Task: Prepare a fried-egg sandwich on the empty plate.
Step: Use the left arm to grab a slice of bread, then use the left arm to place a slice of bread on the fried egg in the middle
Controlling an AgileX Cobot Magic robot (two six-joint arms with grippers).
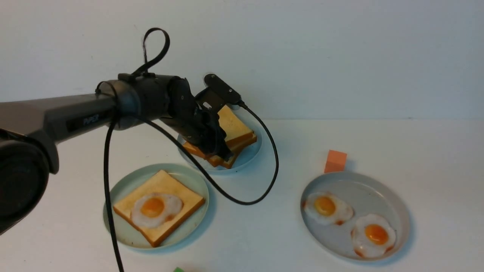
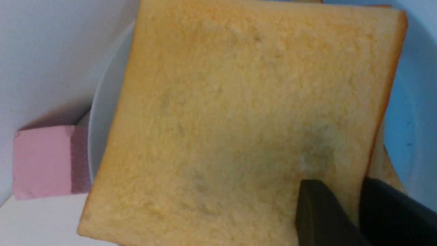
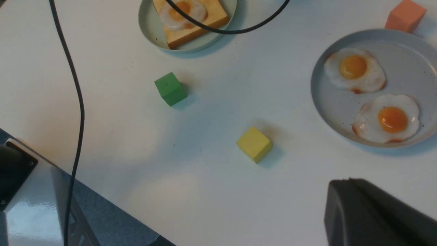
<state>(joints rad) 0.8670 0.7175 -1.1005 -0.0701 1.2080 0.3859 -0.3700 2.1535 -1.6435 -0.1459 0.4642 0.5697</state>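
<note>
The pale mint-green plate (image 1: 124,234) near the front left holds one toast slice (image 1: 164,181) with a fried egg (image 1: 155,207) lying on it. Behind it, a stack of toast slices (image 1: 242,145) sits on a smaller blue-grey plate (image 1: 249,156). My left gripper (image 2: 343,184) is closing on the top toast slice (image 2: 239,119), one finger on its face and the other at its edge. That slice (image 1: 232,124) still lies on the stack. My right gripper (image 3: 351,182) hangs shut and empty above the table's near side; it is out of the front view.
A wide grey plate (image 1: 378,189) at the right carries two fried eggs (image 1: 327,207) (image 1: 374,234). An orange block (image 1: 335,161) stands behind it. A pink block (image 2: 44,160) sits beside the blue-grey plate. A green block (image 3: 170,88) and a yellow block (image 3: 254,143) lie nearer the front. The left arm's cable (image 1: 242,200) droops between the plates.
</note>
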